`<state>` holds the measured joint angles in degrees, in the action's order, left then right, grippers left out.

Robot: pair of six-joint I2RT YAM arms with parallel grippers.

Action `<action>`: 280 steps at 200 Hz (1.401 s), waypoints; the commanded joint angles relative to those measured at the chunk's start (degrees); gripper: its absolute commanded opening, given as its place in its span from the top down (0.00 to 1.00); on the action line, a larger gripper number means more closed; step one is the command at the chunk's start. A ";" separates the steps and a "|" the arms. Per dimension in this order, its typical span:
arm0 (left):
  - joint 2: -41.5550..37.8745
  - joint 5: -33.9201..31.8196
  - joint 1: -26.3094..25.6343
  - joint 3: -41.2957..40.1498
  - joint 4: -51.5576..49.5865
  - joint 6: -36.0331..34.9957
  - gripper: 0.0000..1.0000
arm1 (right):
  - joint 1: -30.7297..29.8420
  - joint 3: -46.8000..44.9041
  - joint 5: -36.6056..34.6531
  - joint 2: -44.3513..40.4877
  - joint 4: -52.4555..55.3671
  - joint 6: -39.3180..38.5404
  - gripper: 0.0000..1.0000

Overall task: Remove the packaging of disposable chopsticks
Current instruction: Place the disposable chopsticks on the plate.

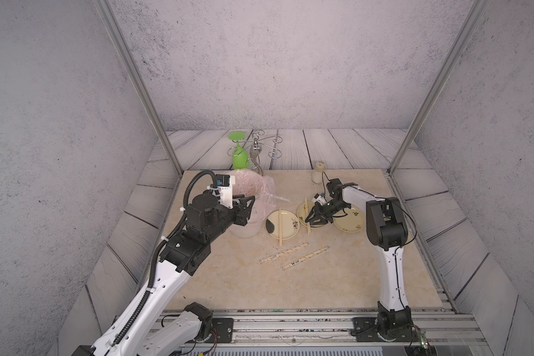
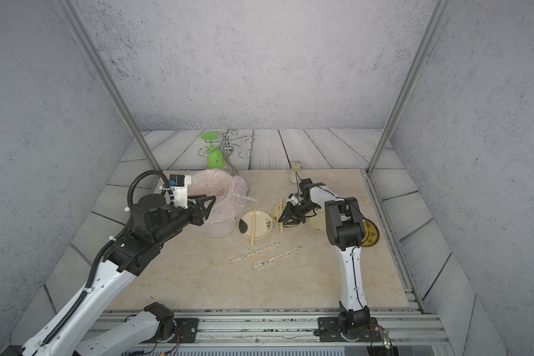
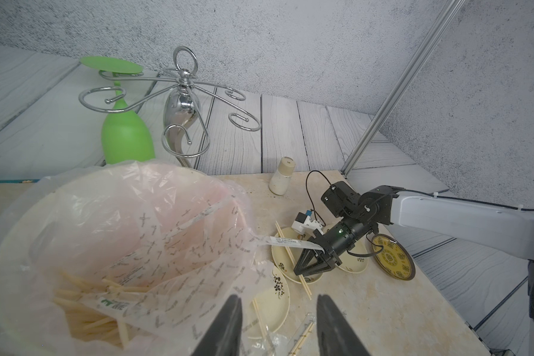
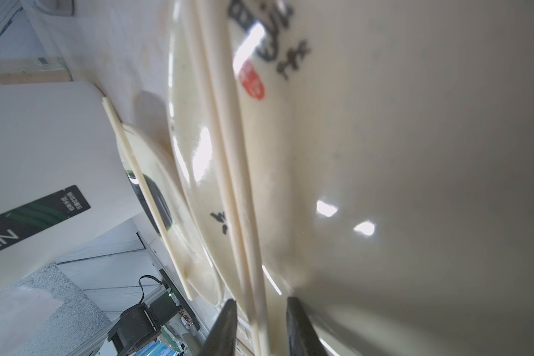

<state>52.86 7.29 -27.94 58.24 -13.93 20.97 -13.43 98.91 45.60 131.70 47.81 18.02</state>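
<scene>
Step, as judged: bare chopsticks (image 4: 228,154) being set down across middle plate (image 1: 301,211), release under way.
Right gripper (image 4: 259,303): jaws slightly apart, straddling the pair, gap each side, no pinch visible.
Left gripper (image 3: 276,297): hovers over bin (image 1: 244,231), jaws partly open, empty.
Flat sleeve (image 3: 290,243) hangs off bin rim, looks empty.
Wrapped pairs (image 1: 284,253) lie side by side on surface (image 1: 228,277), nearer robot.
Next move calls for: right gripper lifting clear without dragging sticks, then reaching for a wrapped pair.

Bare tabletop (image 1: 244,286) lies open before the sleeved chopsticks (image 1: 284,254); behind them plates (image 1: 290,231), bin (image 1: 244,230) and wire rack (image 1: 256,148) crowd the way.
</scene>
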 commanded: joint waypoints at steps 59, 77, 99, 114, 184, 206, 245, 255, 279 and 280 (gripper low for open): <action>0.40 -0.54 0.57 2.09 -2.78 -2.09 0.58 | 0.18 -2.76 -5.34 -8.97 0.23 0.69 0.57; 0.73 0.04 0.56 3.26 -5.46 -3.43 0.58 | 0.16 -3.73 -5.95 -11.40 0.29 0.87 0.56; 1.46 1.00 0.44 5.44 -10.13 -5.54 0.58 | 0.27 -5.46 -7.05 -15.01 0.63 1.04 0.55; 2.76 2.27 -0.43 7.41 -14.08 -7.57 0.59 | 0.31 -7.14 -8.46 -18.44 0.79 1.04 0.55; 20.09 -0.76 -21.15 14.58 -31.52 -12.93 0.59 | 2.83 -26.13 -20.66 -46.63 -2.63 2.23 0.55; 27.11 1.05 -23.56 15.51 -30.84 -11.89 0.59 | 4.48 -32.99 -24.11 -56.67 -3.92 2.82 0.54; 41.27 -0.94 -27.49 21.38 -31.43 -13.85 0.59 | 5.13 -41.25 -29.12 -74.60 -6.24 2.22 0.51; 45.34 -2.36 -28.63 24.35 -33.08 -14.84 0.59 | 5.15 -42.47 -30.24 -78.34 -6.67 2.05 0.50; 55.64 -3.50 -30.61 32.66 -38.42 -16.80 0.59 | 5.26 -44.04 -32.79 -84.53 -6.60 0.82 0.46; 56.02 -3.55 -30.73 32.91 -38.56 -16.91 0.59 | 5.30 -44.10 -32.87 -84.73 -6.55 0.76 0.46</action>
<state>101.75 5.80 -56.84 84.49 -46.15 7.64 -8.34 56.34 17.21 51.57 42.52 20.21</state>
